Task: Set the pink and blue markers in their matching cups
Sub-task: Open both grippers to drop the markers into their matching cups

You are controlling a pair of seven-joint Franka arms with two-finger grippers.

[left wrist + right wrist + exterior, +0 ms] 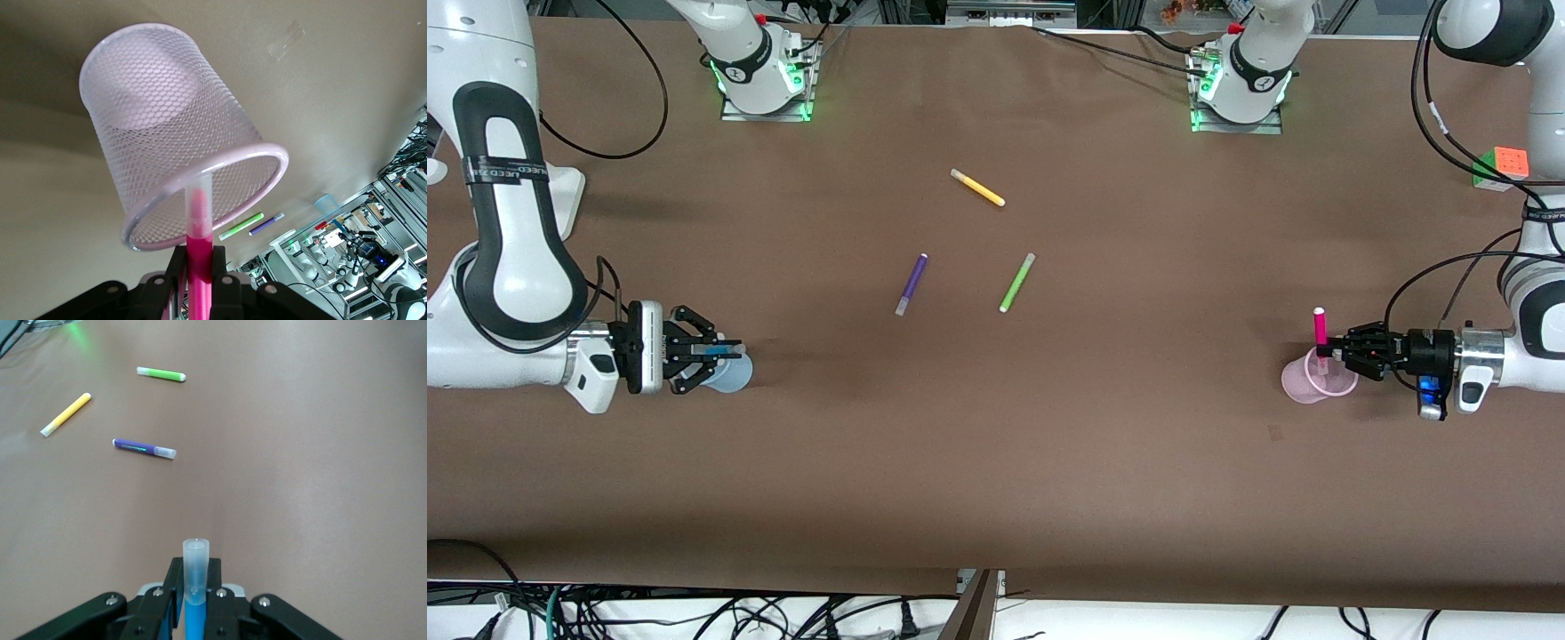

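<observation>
Left gripper (pixel 1332 348) clamping pink marker (pixel 1320 331) over pink cup (pixel 1309 380), right gripper (pixel 725 348) clamping blue marker (pixel 194 600) over blue cup (pixel 729 373)

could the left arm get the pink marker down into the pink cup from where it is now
Probably yes. The left gripper holds the pink marker upright, its capped tip at the pink cup's rim, and the mouth looks clear.

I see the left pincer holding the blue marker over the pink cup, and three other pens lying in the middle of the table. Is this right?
Not quite: the marker in the left pincer is the pink marker, not the blue one, as the left wrist view shows. It is over the pink cup. The yellow pen, purple pen and green pen do lie mid-table.
</observation>
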